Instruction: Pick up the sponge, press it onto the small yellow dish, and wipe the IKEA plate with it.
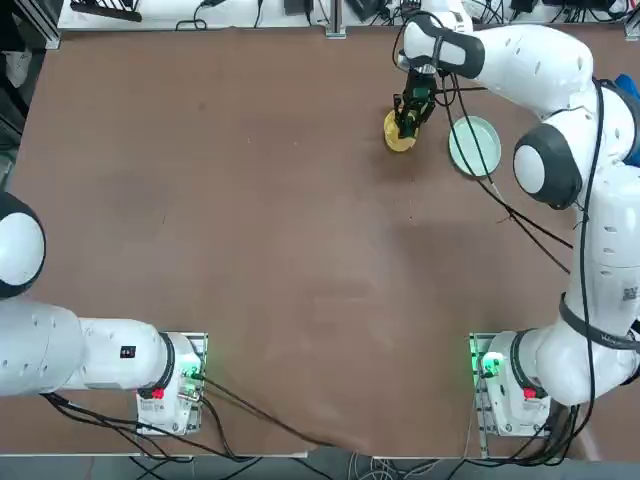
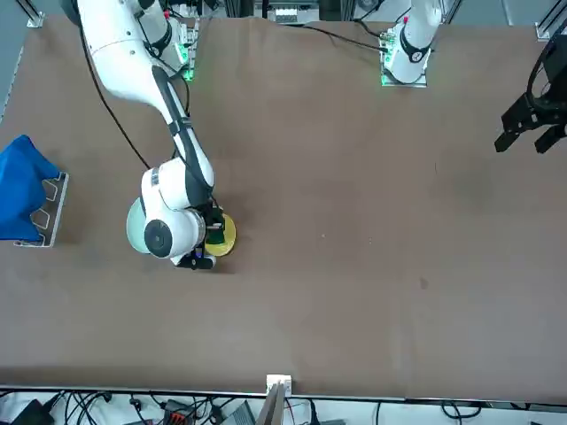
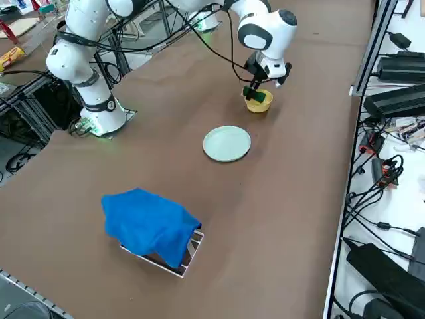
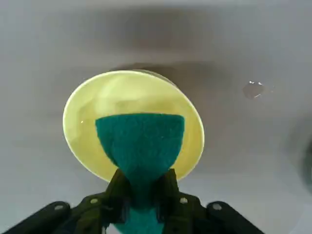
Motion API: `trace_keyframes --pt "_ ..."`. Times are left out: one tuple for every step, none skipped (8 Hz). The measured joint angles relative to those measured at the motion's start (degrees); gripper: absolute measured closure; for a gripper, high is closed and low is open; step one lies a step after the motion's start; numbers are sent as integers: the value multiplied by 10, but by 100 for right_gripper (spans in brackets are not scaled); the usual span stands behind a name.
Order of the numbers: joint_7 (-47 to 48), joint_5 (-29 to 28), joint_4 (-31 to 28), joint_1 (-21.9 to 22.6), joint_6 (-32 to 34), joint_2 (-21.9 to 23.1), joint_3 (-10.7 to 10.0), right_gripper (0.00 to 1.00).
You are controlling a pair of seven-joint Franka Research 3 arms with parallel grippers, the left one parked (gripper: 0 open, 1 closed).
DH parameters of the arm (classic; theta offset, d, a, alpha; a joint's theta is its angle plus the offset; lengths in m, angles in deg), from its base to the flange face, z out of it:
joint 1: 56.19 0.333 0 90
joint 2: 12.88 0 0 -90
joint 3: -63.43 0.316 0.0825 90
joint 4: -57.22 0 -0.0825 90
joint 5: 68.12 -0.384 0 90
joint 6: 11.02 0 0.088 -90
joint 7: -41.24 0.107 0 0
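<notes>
My right gripper point(image 4: 142, 187) is shut on the sponge point(image 4: 140, 144), pinching its green block between both fingers. The sponge's free end sits over the middle of the small yellow dish point(image 4: 80, 126); whether it touches the dish I cannot tell. From overhead the gripper point(image 1: 408, 118) hangs over the yellow dish point(image 1: 393, 138) just right of centre, near the far edge of the table, with the sponge point(image 3: 257, 95) showing green above the dish point(image 3: 257, 105). The pale mint IKEA plate point(image 1: 474, 145) lies just right of the dish, bare, also seen as the plate point(image 3: 226, 143) in the side view.
A blue cloth point(image 3: 149, 222) is draped over a metal stand near the table's right edge. Black cables point(image 1: 520, 215) trail from the right arm across the plate. The brown table point(image 1: 250, 220) stretches wide to the left.
</notes>
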Motion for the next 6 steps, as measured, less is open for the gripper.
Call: trace_keyframes --pt "0 0 0 1 -9 -3 2 72" --pt "0 0 0 1 -18 -7 3 72" --pt "0 0 0 1 -29 -12 3 72" --pt "0 0 0 1 -38 -17 3 72" --pt "-2 0 0 1 -45 -20 3 72" --pt "-3 0 1 1 -52 -23 3 72"
